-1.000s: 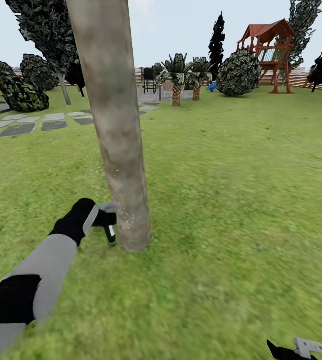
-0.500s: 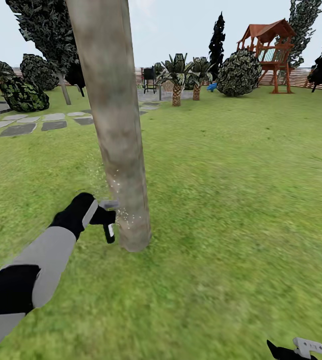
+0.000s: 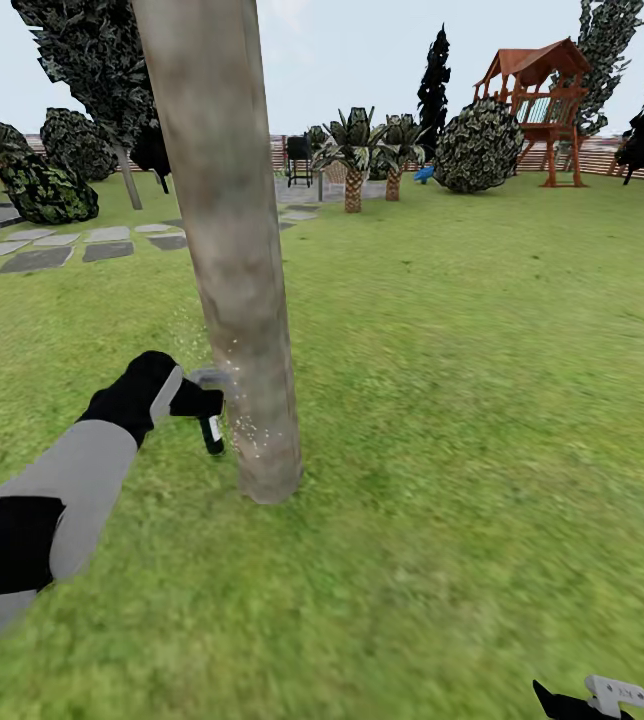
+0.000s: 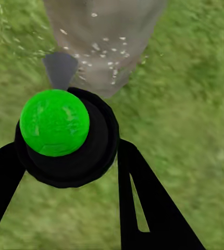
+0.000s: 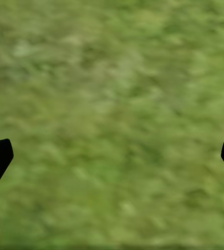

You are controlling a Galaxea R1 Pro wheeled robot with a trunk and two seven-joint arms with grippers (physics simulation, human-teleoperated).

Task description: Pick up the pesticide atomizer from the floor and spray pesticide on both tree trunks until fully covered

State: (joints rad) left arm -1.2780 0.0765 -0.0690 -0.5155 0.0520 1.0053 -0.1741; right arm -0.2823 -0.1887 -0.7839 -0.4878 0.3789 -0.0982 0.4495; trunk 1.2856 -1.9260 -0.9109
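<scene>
We lift left gripper [image 3: 194,400], clamped on spray bottle [image 3: 211,432], higher beside trunk [image 3: 232,260]; specks [image 3: 245,428] climb bark ahead of nozzle. Right gripper [image 5: 112,151] spread wide over grass.

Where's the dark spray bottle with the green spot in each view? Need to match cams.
Head view: the dark spray bottle hangs from the left gripper, lower left of centre, beside the thick mottled grey-brown trunk.
Left wrist view: bottle left of centre, green spot facing the camera.
Right wrist view: grass, no bottle.
Shared landmark: the speckled trunk.
</scene>
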